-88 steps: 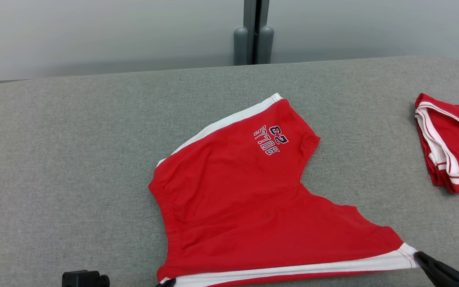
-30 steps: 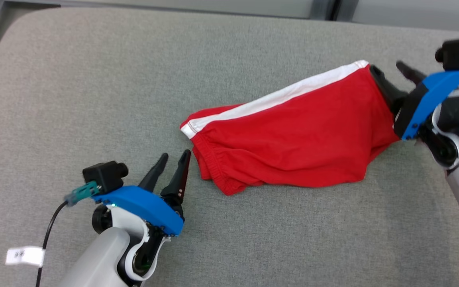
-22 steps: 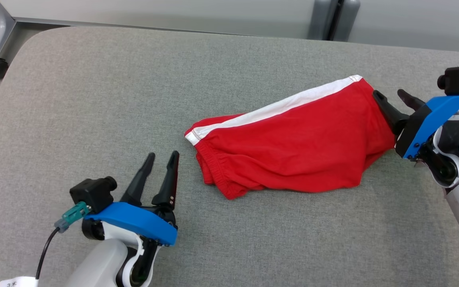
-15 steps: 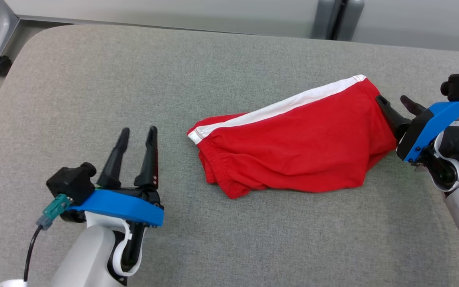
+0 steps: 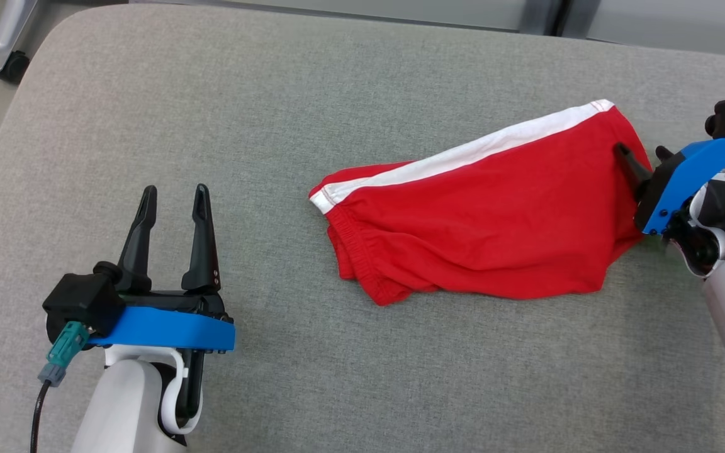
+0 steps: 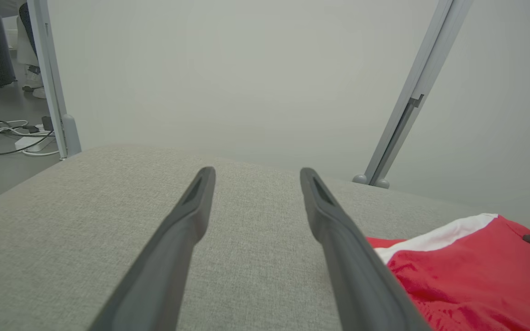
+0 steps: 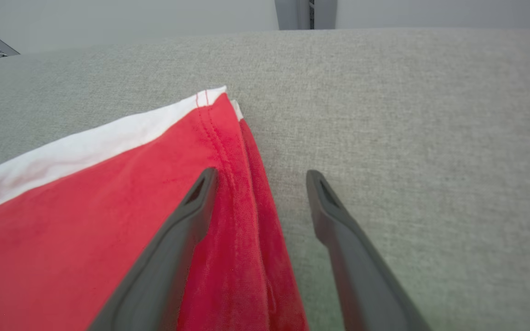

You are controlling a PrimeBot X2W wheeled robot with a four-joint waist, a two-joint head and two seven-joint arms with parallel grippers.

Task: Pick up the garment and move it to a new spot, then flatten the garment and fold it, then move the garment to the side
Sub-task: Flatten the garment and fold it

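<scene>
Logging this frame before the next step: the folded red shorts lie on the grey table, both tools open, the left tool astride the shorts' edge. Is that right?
No: it is the right tool that is astride the edge of the red shorts, as the right wrist view shows. The left tool is over the grey table, apart from them. The rest holds.

The garment is a pair of red shorts folded in half. It lies flat and slantwise on the grey fabric desk, right of centre in the head view. A white stripe runs along its far edge. The gathered waistband points left, with its layers slightly offset.
</scene>
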